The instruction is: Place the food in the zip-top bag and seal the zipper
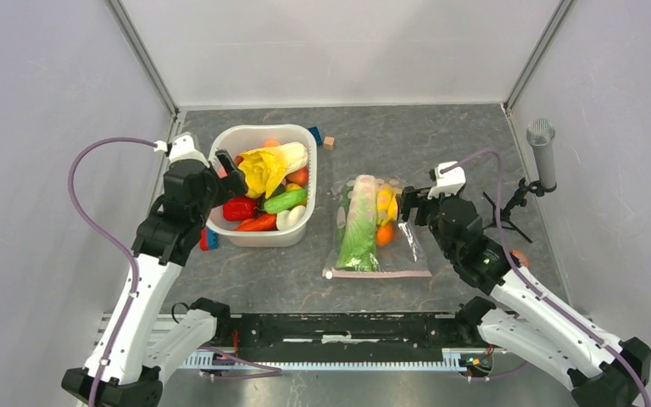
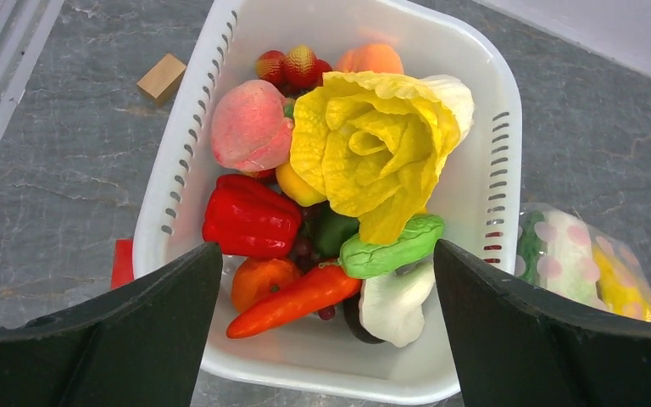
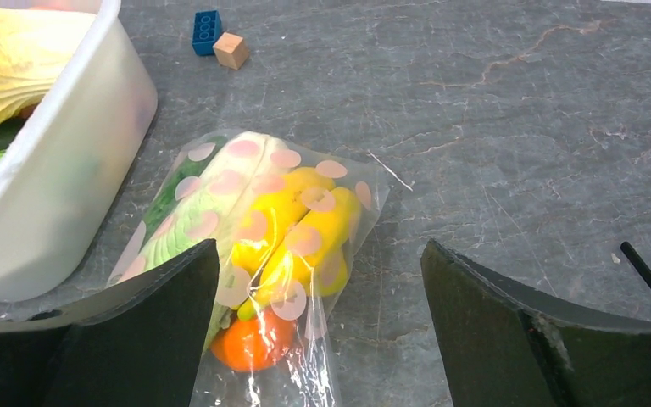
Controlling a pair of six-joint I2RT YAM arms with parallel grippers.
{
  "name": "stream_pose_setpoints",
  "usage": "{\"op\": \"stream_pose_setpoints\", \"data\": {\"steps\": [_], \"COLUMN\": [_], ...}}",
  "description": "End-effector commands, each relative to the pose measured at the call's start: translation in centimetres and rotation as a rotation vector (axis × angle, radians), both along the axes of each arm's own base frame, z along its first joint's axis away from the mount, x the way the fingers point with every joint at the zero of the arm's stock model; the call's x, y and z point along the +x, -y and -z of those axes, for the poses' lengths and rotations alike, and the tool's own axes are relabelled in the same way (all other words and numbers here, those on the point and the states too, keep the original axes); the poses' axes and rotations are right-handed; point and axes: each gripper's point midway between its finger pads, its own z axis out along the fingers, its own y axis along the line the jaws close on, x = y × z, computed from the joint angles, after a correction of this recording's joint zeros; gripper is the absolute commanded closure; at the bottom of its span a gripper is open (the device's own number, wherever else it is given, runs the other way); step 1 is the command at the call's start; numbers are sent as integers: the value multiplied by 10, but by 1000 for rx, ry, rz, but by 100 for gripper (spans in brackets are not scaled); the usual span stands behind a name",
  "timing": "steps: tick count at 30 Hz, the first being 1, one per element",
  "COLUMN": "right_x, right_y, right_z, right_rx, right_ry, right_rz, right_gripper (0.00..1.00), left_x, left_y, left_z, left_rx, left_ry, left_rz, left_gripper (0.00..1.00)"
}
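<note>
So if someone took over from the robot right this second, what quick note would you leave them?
The left gripper is open and empty, at the white tub.
The right gripper is open and empty, beside the zip-top bag.
Done: green cabbage, bananas and orange fruit are in the bag.
In the tub: yellow cabbage, red pepper, carrot and more.
Left: perhaps more food to bag. I cannot tell if the zipper is sealed, so check it.

Pink dots are covering the clear zip-top bag (image 3: 305, 195) before the right pincer (image 3: 319, 246). The tub (image 2: 498, 102) before the left pincer (image 2: 326, 246) is showing white.
</note>
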Motion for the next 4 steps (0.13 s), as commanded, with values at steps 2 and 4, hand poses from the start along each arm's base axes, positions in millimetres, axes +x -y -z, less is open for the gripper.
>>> {"op": "stream_pose_setpoints", "data": {"steps": [2,4], "right_x": [3,3], "right_y": [1,1], "right_z": [-21,-19], "right_rx": [74,73], "right_ry": [54,48], "right_rz": [30,30], "right_gripper": [7,7], "left_x": [1,1], "left_y": [-2,-3], "left_z": [-13,-13], "left_rx": [-57,-49], "left_ry": [70,75], "left_rz": [-37,-43], "left_gripper": [0,0]}}
